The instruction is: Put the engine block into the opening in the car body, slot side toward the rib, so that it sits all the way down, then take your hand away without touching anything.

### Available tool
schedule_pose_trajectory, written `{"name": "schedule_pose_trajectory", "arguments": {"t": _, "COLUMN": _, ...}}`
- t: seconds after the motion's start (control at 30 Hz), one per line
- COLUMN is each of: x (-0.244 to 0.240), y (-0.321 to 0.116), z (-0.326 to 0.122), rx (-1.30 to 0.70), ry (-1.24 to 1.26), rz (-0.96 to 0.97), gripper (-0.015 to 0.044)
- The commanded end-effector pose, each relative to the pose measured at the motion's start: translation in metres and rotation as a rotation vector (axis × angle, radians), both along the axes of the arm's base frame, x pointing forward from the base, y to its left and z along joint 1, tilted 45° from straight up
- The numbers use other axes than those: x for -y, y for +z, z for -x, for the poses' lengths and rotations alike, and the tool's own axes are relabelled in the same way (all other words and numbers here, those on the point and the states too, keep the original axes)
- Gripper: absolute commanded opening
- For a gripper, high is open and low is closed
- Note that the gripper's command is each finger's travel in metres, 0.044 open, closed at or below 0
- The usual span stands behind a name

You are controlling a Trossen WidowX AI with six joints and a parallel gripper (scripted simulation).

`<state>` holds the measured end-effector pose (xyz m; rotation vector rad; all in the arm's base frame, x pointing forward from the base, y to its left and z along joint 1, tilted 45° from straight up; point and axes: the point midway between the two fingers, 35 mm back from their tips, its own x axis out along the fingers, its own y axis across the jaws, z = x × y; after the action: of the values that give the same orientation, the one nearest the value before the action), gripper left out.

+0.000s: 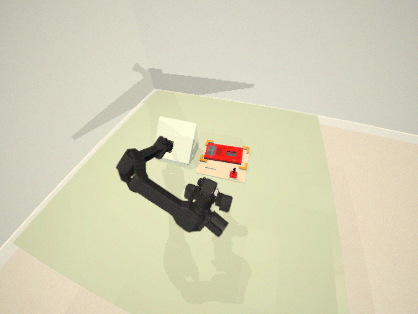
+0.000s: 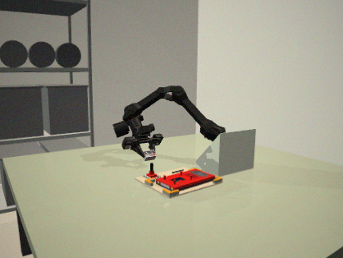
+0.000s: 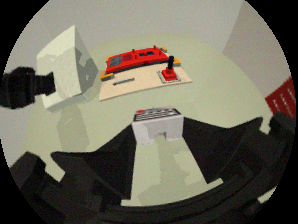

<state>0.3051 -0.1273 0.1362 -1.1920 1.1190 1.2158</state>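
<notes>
The engine block (image 2: 150, 155) (image 3: 158, 131), pale grey with a dark ribbed top and a small red mark, is between the fingertips of my gripper (image 1: 216, 192), which is shut on it. In the wrist view a notch shows low in its near face. The block is in the air, apart from the car body. The red car body (image 1: 220, 155) (image 2: 198, 178) (image 3: 135, 63) lies flat between orange corner pieces. Its dark opening (image 1: 231, 153) (image 2: 177, 180) (image 3: 146, 53) is empty, with short red pegs near it. The rib cannot be made out.
A beige board (image 1: 220, 173) (image 3: 145, 87) lies under the car body. On it stands a red piece with a black upright post (image 1: 233, 174) (image 2: 152, 174) (image 3: 170, 74). A tall pale wedge-shaped block (image 1: 180, 137) (image 2: 238, 152) (image 3: 62, 65) stands beside the board, near my arm's base.
</notes>
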Motion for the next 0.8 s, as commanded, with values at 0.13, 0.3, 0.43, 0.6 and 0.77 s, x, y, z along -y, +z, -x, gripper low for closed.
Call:
{"name": "schedule_pose_trajectory", "arguments": {"t": 0.13, "x": 0.010, "y": -0.013, "z": 0.000, "rx": -0.005, "ry": 0.002, "rz": -0.009, "gripper": 0.0000}}
{"name": "schedule_pose_trajectory", "arguments": {"t": 0.3, "x": 0.017, "y": -0.020, "z": 0.000, "rx": -0.005, "ry": 0.002, "rz": -0.009, "gripper": 0.0000}}
{"name": "schedule_pose_trajectory", "arguments": {"t": 0.43, "x": 0.024, "y": -0.027, "z": 0.000, "rx": -0.005, "ry": 0.002, "rz": -0.008, "gripper": 0.0000}}
{"name": "schedule_pose_trajectory", "arguments": {"t": 0.6, "x": 0.021, "y": -0.022, "z": -0.001, "rx": 0.001, "ry": 0.003, "rz": -0.011, "gripper": 0.0026}}
{"name": "schedule_pose_trajectory", "arguments": {"t": 0.77, "x": 0.021, "y": -0.022, "z": -0.001, "rx": 0.001, "ry": 0.003, "rz": -0.011, "gripper": 0.0157}}
